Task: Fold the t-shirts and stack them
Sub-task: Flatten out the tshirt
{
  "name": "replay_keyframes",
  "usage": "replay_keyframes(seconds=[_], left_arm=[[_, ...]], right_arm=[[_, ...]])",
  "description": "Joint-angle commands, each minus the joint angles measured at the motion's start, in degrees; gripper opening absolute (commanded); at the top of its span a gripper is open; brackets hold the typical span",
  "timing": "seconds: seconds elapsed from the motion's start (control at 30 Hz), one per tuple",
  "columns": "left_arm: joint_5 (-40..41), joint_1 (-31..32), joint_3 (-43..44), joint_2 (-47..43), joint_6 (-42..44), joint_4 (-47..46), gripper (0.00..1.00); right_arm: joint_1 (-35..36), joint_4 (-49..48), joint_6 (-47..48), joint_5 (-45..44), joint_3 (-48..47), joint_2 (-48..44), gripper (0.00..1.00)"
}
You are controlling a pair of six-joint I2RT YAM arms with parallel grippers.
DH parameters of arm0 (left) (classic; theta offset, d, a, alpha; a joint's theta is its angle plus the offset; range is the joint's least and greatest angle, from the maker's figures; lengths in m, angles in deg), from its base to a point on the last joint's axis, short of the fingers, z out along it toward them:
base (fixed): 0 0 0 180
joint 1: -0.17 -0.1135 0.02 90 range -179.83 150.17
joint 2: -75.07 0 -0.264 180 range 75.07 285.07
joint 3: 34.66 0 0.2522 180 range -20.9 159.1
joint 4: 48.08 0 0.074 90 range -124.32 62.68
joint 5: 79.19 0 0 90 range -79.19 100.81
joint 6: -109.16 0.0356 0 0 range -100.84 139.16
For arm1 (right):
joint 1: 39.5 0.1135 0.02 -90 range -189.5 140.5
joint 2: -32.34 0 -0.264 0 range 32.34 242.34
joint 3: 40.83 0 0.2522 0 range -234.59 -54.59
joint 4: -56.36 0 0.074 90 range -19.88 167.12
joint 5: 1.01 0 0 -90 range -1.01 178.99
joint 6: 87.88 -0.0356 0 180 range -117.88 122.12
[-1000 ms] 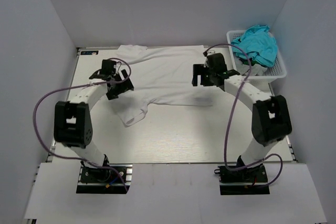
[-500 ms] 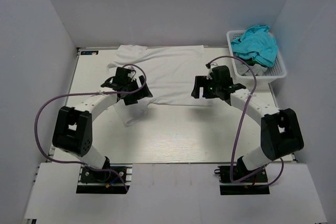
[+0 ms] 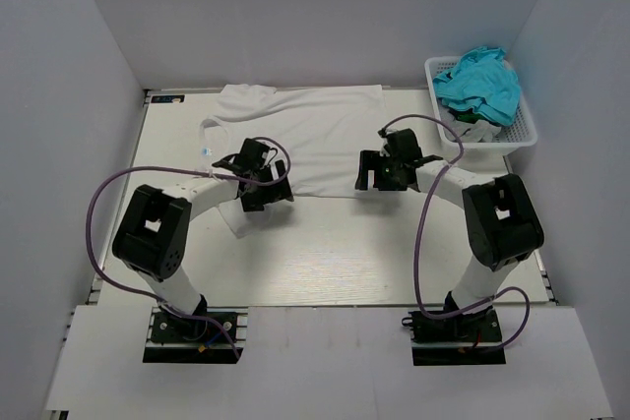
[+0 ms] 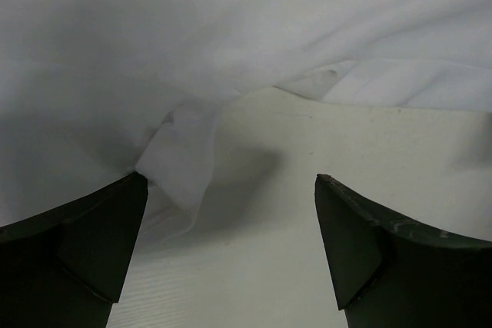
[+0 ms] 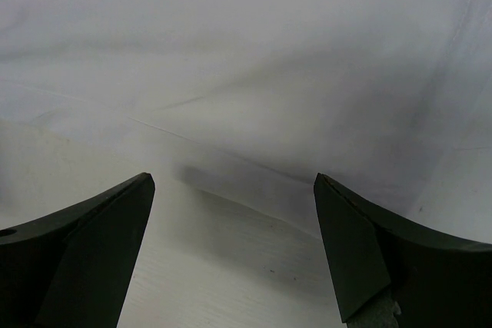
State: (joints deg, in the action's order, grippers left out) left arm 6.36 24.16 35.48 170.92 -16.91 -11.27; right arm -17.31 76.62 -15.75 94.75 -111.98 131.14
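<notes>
- While both arms are bent low over the table (image 3: 335,243), nothing is held. The left gripper (image 4: 231,182) is spread wide, with a rumpled fold of white cloth lying against its left finger and table surface showing in the gap.
- The right gripper (image 5: 234,178) is spread as well. A straight cloth edge runs across just beyond its fingertips, and no cloth is pinched.
- The step in hand is judged to be the reach for the near edge of the t-shirt (image 3: 315,135) ahead of a first fold. No folded stack is seen.
- For the next move, both grippers would need to be lowered and eased forward until the thin cloth sits between the fingers. They would then be pressed together at about the same time. On the left, the bunched fold could be caught doubled.
- The t-shirt is laid flat across the far half of the table, with one sleeve trailing nearward beside the left gripper.
- At the far right, a white basket (image 3: 522,130) is heaped with teal cloth (image 3: 477,81). What lies beneath cannot be made out.
- From above, the cloth under both grippers is hidden, and the neck at the left edge is too small to be read.
</notes>
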Motion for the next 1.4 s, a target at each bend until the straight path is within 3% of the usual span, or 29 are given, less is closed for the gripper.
replay_keyframes(seconds=[0.0,0.2,0.57,0.83,1.0,1.17,1.37], left_arm=[[0.41,2.02,-0.48,0.12,-0.66,-3.27,1.00],[0.75,5.10,0.65,1.44,-1.89,-5.65,1.00],[11.28,11.69,7.25,2.67,-0.84,2.08,1.00],[13.06,15.21,12.44,5.22,3.99,2.70,1.00],[7.44,17.05,10.51,4.69,7.86,0.42,1.00],[6.91,18.37,9.98,5.31,8.48,3.32,1.00],[4.10,20.39,6.12,-4.43,9.88,2.80,1.00]], right_arm=[[-0.22,-2.28,-1.29,-0.13,-0.71,0.60,0.90],[-0.14,-1.84,-2.17,0.65,-0.10,2.27,0.90],[-0.14,-1.76,-2.00,2.85,0.25,3.76,0.90],[-0.05,-1.67,-1.56,2.68,0.61,3.41,0.90],[-0.14,-1.23,-1.47,2.68,0.26,3.85,0.90],[-0.40,-1.14,-1.47,2.94,0.08,3.33,0.90],[-0.22,-1.49,0.29,4.26,-0.62,1.13,0.90]])
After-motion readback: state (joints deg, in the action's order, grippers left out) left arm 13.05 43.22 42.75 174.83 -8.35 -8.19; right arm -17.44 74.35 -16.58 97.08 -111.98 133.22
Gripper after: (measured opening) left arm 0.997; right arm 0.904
